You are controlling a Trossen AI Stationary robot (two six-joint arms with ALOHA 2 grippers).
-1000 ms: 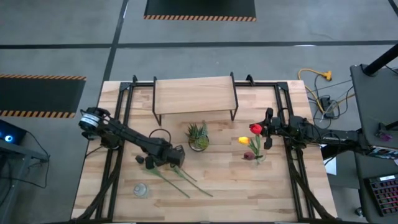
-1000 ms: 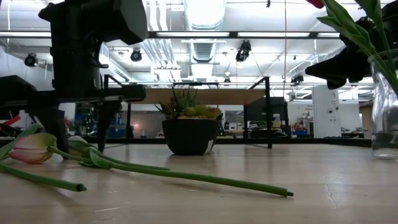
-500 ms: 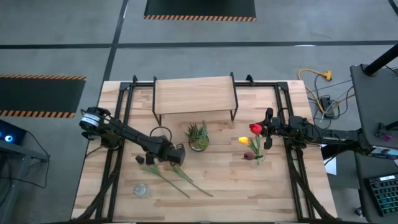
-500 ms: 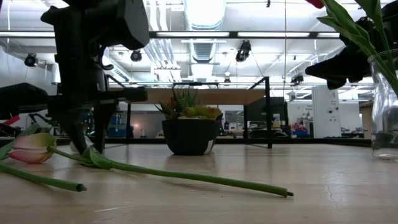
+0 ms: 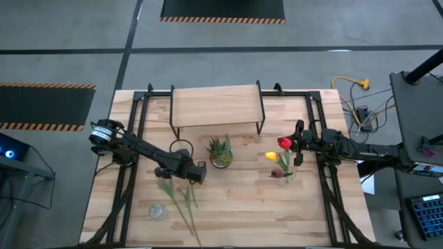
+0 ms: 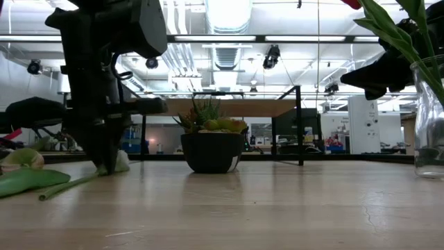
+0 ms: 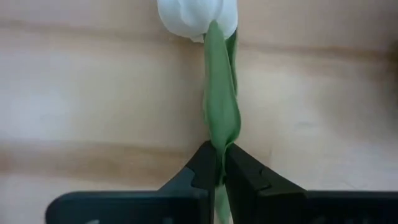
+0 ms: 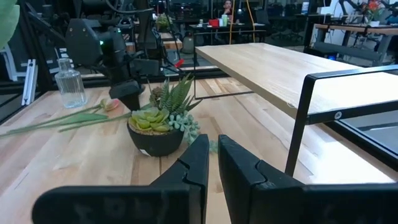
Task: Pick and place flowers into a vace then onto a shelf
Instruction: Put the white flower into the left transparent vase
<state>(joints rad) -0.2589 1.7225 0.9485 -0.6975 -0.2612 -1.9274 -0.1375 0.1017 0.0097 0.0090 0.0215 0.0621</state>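
the left gripper (image 7: 219, 163) is pinched on a white tulip (image 7: 198, 15) stem low on the table, probably to lift it toward the vase (image 6: 430, 118); the right gripper (image 8: 211, 152) waits pressed together by the vase.

Two arms, dark, slim, jointed. Left arm (image 5: 142, 147): round silver-grey cap at its base joint, blocky black wrist. Right arm (image 5: 360, 153): black, boxy wrist housing. Left end effector (image 7: 221, 171): two matte black fingers, angular, tapering to narrow tips.

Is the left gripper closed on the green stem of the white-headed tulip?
Yes. The left gripper is shut on the white tulip's green stem, leaf pinched between both fingers.
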